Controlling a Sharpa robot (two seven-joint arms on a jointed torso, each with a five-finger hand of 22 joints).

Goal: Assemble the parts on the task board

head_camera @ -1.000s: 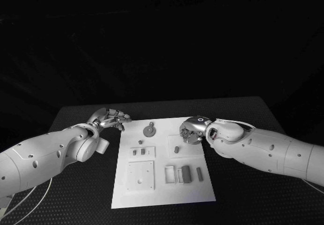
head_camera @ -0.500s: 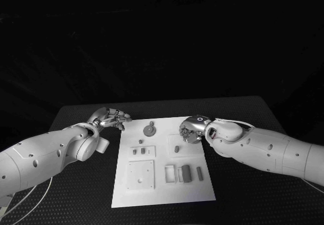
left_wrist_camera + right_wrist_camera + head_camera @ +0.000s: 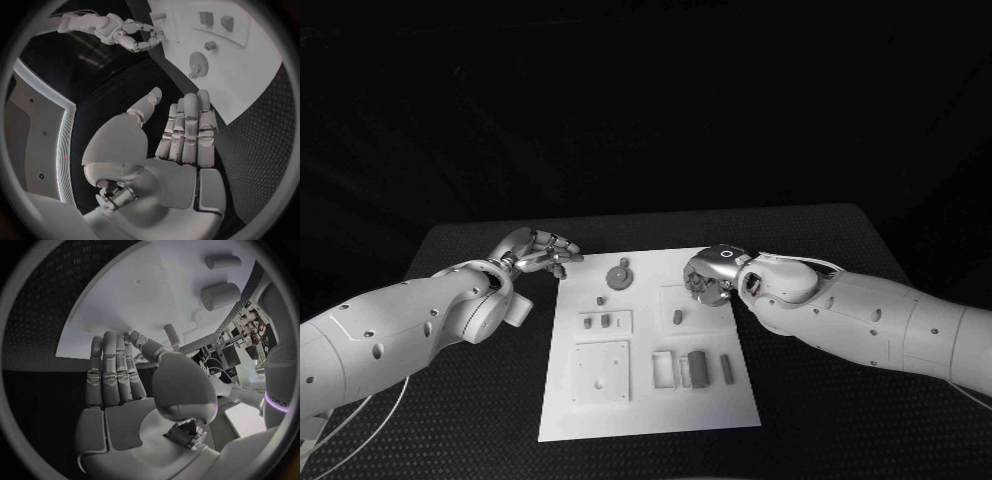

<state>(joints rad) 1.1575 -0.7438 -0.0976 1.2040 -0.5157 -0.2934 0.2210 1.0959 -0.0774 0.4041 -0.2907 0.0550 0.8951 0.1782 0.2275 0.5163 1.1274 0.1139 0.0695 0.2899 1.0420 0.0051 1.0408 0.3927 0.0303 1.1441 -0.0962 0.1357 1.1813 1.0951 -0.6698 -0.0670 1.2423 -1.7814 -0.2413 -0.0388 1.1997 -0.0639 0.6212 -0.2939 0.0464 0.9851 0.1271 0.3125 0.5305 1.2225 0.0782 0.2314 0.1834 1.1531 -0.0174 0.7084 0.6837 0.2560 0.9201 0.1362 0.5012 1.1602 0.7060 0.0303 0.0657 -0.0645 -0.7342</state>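
Left robot hand (image 3: 538, 250): hovers just off the task board's (image 3: 733, 400) far-left corner, over the bare tabletop (image 3: 473, 410). Left wrist view shows its fingers (image 3: 187, 130) straight and side by side, thumb apart, nothing in the palm. So it's open and empty.

Task board: white plate, middle of the tabletop, long axis running away from the robot. Going left to right across it:
- Square plate (image 3: 602, 373) in the board's near-left part, a smaller block holding two upright pegs just beyond it.
- Round disc part (image 3: 619, 277) at the board's far end, lying flat, with a small peg (image 3: 600, 301) just nearer than it.
- Short oblong part (image 3: 678, 318) near the board's centre, long axis along the board's length.
- Two cylinders lying flat beside two open white trays at the board's near-right, all long axis along the board's length.

Right robot hand (image 3: 705, 275): over the board's far-right area, fingers (image 3: 115, 370) extended together toward the board surface. Right wrist view shows three cylinder-shaped pieces (image 3: 220, 295) beyond the fingertips, none held. Open, empty; can't tell whether the fingertips touch the board.

My read: this is the reach-and-pick stage and no part is in hand yet. To do it well, bring the right hand down square over one part, thumb opposite the fingers across the part's short axis, and keep the left hand ready to steady the board edge.
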